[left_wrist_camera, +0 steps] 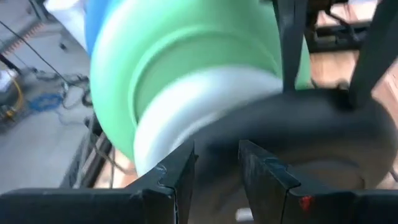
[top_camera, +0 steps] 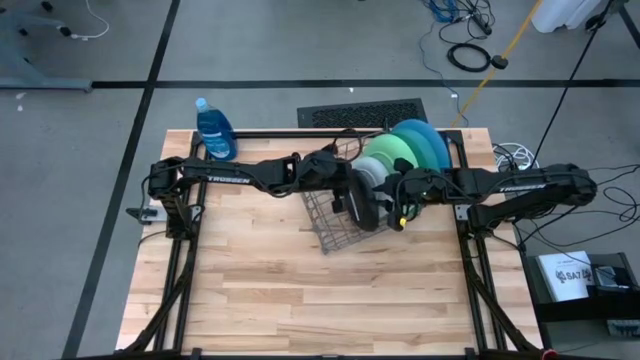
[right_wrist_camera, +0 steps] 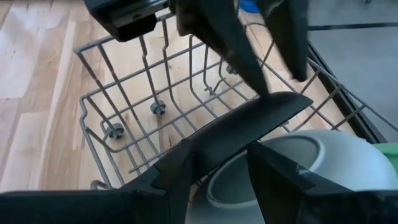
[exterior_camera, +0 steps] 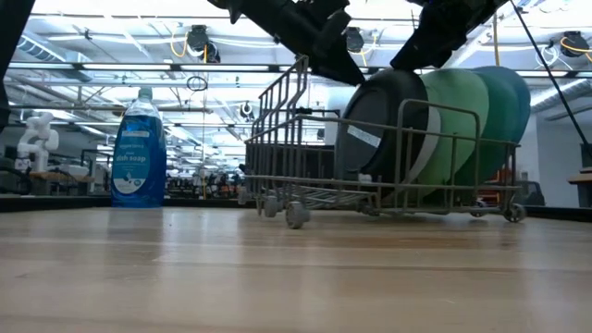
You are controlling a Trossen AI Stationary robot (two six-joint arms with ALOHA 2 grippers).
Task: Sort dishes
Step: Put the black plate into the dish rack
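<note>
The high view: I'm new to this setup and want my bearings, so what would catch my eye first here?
A fan of plates, blue through green to pale, stands in a grey wire rack at the table's far middle. Both arms meet there, the left gripper and right gripper each part open at the rim of a black dish at the front of the row. A blue bottle stands far left.

Open industrial lab, ceiling trusses (exterior_camera: pixel 111 55).

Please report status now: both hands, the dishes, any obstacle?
Left hand and right hand both part open at black dish. Other plates stand in rack. Nothing blocking.
</note>
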